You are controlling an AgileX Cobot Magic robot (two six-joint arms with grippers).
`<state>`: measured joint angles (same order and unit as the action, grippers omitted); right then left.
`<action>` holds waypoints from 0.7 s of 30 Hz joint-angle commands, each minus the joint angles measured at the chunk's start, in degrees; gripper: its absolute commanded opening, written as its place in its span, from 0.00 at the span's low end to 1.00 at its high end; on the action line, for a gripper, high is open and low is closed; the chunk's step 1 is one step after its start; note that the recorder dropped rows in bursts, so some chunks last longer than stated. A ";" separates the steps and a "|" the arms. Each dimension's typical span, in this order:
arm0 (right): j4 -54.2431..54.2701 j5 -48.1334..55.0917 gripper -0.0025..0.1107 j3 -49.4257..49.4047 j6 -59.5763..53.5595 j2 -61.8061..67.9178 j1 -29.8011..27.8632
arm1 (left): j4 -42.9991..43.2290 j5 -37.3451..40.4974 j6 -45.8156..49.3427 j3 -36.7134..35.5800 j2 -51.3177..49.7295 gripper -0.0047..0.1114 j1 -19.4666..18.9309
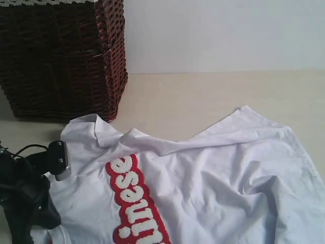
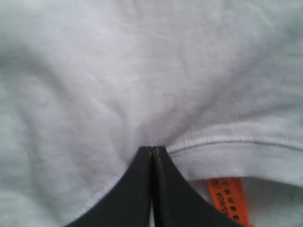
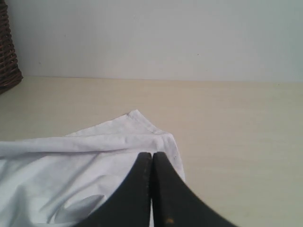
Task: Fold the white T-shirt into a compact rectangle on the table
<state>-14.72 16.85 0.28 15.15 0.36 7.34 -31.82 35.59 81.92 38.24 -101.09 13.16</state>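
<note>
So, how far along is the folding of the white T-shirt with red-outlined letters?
Done: no neat fold yet; the white cotton T-shirt lies rumpled, letters up, on the pale beige table. In hand: the left gripper is shut on cloth at the neck seam, beside the orange tag; the right gripper is shut but empty, above the table. Left: every fold.

It looked like a simple indoor setup arranged as a household laundry corner, though whether it was a home or a lab could not be told. A dark brown wicker basket (image 1: 61, 61) (white lace (image 1: 45, 2) edged its rim) stood on a smooth, pale beige table (image 1: 203, 96) against a bare white wall (image 1: 223, 35). A white T-shirt (image 1: 218, 173) lay rumpled on that table.
</note>
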 commanded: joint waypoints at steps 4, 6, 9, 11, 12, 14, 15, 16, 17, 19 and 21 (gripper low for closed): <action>-0.25 -0.66 0.02 -0.28 0.00 -0.36 -0.17 | 5.94 0.88 7.94 -8.00 -1.45 0.04 -4.02; -0.25 -0.66 0.02 -0.28 0.00 -0.36 -0.17 | 5.18 -0.96 10.46 -10.59 -1.45 0.04 -4.02; -0.25 -0.66 0.02 -0.28 0.00 -0.36 -0.17 | 3.96 -6.88 10.66 -13.56 -1.45 0.04 -4.02; -0.25 -0.66 0.02 -0.28 0.00 -0.36 -0.17 | 3.01 -10.83 10.66 -14.71 -1.45 0.04 -4.02; -0.25 -0.66 0.02 -0.28 0.00 -0.36 -0.17 | 2.21 -11.99 10.66 -14.88 -1.45 0.04 -4.02; -0.25 -0.66 0.02 -0.28 0.00 -0.36 -0.17 | 0.80 -13.16 10.66 -14.88 -1.35 0.04 -4.02; -0.25 -0.66 0.02 -0.28 0.00 -0.36 -0.17 | -0.34 -14.48 10.66 -14.88 -1.08 0.04 -4.02; -0.25 -0.66 0.02 -0.28 0.00 -0.36 -0.17 | -1.27 -15.32 10.93 -14.88 -0.38 0.04 -4.02; -0.25 -0.66 0.02 -0.28 0.00 -0.36 -0.17 | -2.20 -16.05 11.07 -14.55 0.54 0.04 -4.02; -0.25 -0.66 0.02 -0.28 0.00 -0.36 -0.17 | -3.70 -16.42 11.07 -13.54 3.21 0.04 -4.02; -0.25 -0.66 0.02 -0.28 0.00 -0.36 -0.17 | -5.38 -16.10 11.07 -12.16 6.40 0.04 -4.02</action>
<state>-14.72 16.85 0.28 15.15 0.36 7.34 -42.59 26.67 92.82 27.57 -94.63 9.27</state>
